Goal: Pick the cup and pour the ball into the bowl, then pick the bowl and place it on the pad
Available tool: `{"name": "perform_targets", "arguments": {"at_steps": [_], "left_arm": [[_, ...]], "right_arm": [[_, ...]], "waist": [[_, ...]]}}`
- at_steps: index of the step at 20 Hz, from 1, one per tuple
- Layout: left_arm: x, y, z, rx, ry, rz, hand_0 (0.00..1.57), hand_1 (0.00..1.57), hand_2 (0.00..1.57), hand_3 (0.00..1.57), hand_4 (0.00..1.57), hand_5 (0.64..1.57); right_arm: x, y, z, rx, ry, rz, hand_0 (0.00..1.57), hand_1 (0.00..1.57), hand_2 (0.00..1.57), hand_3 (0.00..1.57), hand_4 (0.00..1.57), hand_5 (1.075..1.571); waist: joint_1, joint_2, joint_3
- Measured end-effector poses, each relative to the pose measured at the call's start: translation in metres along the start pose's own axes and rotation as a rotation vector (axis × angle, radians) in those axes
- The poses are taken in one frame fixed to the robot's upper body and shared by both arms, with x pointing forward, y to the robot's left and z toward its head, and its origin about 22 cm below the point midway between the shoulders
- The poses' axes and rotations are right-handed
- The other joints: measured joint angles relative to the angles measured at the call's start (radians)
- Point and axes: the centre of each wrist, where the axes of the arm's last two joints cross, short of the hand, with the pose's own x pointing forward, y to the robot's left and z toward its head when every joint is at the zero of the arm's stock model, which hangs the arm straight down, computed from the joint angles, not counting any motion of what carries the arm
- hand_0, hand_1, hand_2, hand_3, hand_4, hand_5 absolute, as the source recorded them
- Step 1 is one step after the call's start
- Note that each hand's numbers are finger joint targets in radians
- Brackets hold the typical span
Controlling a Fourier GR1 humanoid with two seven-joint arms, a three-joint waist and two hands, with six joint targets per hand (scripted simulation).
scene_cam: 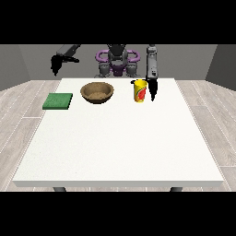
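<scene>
A yellow cup [140,91] with red markings stands upright at the table's far side, right of centre. The ball is not visible. A brown bowl [97,92] sits to the cup's left. A green pad [58,101] lies flat near the table's left edge. The hand at the view's right [152,89] hangs with fingers pointing down, close beside the cup's right side; I cannot tell whether it touches the cup. The hand at the view's left [56,64] is raised off the table, beyond its far left corner, fingers pointing down.
The white table [120,143] stretches wide towards the camera in front of the objects. The robot's body [117,60] stands behind the far edge. Wooden floor surrounds the table.
</scene>
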Motion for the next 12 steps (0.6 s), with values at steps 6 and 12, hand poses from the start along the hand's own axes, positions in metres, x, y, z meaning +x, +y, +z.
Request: {"name": "perform_targets", "arguments": {"at_steps": [6, 12], "left_arm": [[-0.016, 0.002, -0.001, 0.013, -0.012, -0.009, 0.0, 0.0, 0.0, 0.0, 0.0, 1.524], [-0.021, -0.003, -0.002, 0.029, -0.051, -0.061, 1.25, 1.25, 1.57, 1.57, 1.33, 1.287]], "right_arm": [[-0.005, -0.002, -0.002, 0.009, -0.022, 0.005, 0.0, 0.0, 0.0, 0.0, 0.0, 1.571], [0.0, -0.01, -0.01, 0.03, -0.051, 0.007, 0.0, 0.0, 0.0, 0.0, 0.0, 1.57]], "waist": [[-0.008, 0.025, 0.0], [-0.029, 0.052, 0.0135]]}}
